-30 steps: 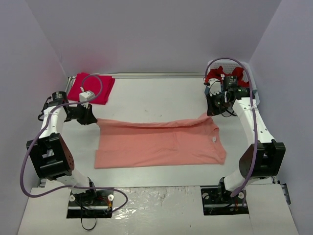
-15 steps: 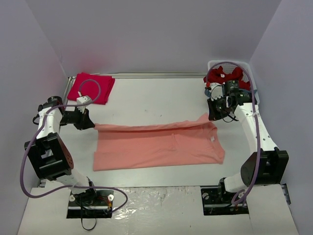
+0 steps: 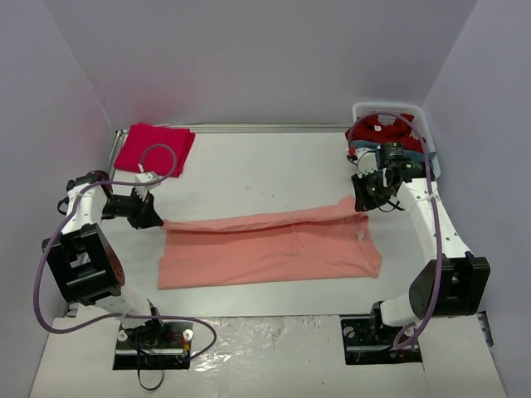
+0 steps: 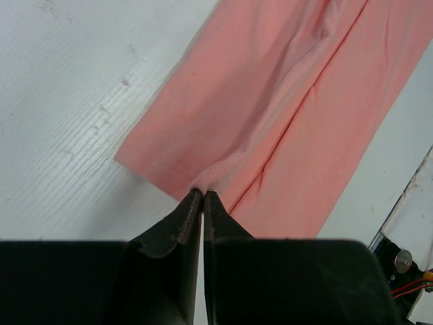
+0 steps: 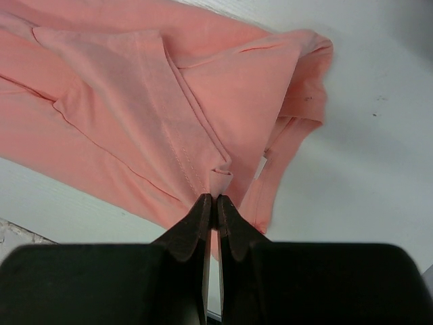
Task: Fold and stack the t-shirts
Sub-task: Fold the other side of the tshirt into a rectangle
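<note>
The left gripper (image 3: 158, 221) is pinched closed on the hem of the salmon-orange t-shirt (image 3: 274, 253). In the left wrist view its fingertips meet on a small pucker of cloth, and the shirt runs away ahead of them and to their right. The right gripper (image 3: 360, 205) is closed just as tightly on a fold at the collar end of the same shirt, with cloth spreading ahead of it and to its left. The edge held by the 2 grippers stretches in a line between them, and the rest of the shirt lies flat on the table (image 3: 265, 166). Beyond the left gripper a crimson t-shirt (image 3: 153, 149) lies folded flat. Just behind the right gripper stands a white basket (image 3: 390, 109) holding a heaped red t-shirt (image 3: 386, 127).
</note>
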Controlling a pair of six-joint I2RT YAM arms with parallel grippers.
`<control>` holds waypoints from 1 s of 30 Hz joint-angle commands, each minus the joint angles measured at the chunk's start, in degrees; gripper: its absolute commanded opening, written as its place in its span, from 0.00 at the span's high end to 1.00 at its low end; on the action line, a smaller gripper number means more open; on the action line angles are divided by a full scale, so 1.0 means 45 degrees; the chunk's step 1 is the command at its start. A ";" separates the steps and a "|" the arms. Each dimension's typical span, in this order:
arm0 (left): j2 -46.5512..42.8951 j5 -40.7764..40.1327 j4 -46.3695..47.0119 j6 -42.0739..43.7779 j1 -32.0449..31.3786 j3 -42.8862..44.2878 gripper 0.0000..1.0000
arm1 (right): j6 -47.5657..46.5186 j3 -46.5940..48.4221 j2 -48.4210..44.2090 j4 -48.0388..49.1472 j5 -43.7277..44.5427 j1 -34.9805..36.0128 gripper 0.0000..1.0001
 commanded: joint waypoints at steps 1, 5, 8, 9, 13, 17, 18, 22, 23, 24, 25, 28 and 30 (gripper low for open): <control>-0.0413 0.0166 -0.0610 0.0888 0.0116 -0.0096 0.98 | -0.0246 -0.0243 -0.0590 -0.0566 0.0266 -0.0083 1.00; -0.0530 0.0048 -0.0668 0.1083 0.0116 -0.0272 0.98 | -0.0383 -0.0497 -0.0707 -0.0644 0.0227 -0.0102 1.00; -0.0627 -0.0030 -0.0610 0.1103 0.0116 -0.0428 0.98 | -0.0500 -0.0536 -0.0824 -0.0683 0.0344 -0.0102 1.00; -0.0647 -0.0030 -0.0591 0.1103 0.0135 -0.0467 0.98 | -0.0500 -0.0498 -0.0824 -0.0722 0.0344 -0.0102 1.00; -0.0745 -0.0030 -0.0610 0.1142 0.0194 -0.0526 0.98 | -0.0734 -0.0438 -0.0688 -0.1053 0.0364 -0.0102 1.00; -0.0745 -0.0069 -0.0785 0.1278 0.0194 -0.0565 0.98 | -0.1066 -0.0692 -0.0668 -0.1230 0.0480 -0.0102 1.00; -0.0764 -0.0089 -0.0844 0.1317 0.0194 -0.0546 0.98 | -0.1125 -0.0731 -0.0649 -0.1249 0.0500 -0.0102 1.00; -0.0823 -0.0147 -0.1000 0.1435 0.0214 -0.0565 0.98 | -0.1438 -0.1043 -0.0687 -0.1581 0.0422 -0.0083 1.00; -0.0823 -0.0186 -0.0981 0.1435 0.0214 -0.0565 0.98 | -0.1593 -0.1063 -0.0707 -0.1640 0.0403 -0.0102 1.00; -0.0823 -0.0187 -0.0981 0.1435 0.0214 -0.0585 0.98 | -0.1652 -0.1141 -0.0688 -0.1717 0.0384 -0.0102 1.00; -0.0823 -0.0206 -0.1000 0.1435 0.0214 -0.0585 0.98 | -0.1672 -0.1200 -0.0688 -0.1738 0.0364 -0.0102 1.00; -0.0803 -0.0245 -0.1020 0.1552 0.0214 -0.0682 0.98 | -0.1828 -0.1375 -0.0591 -0.1777 0.0403 -0.0083 1.00; -0.0823 -0.0284 -0.1020 0.1610 0.0194 -0.0741 0.97 | -0.1926 -0.1473 -0.0474 -0.1777 0.0519 -0.0083 1.00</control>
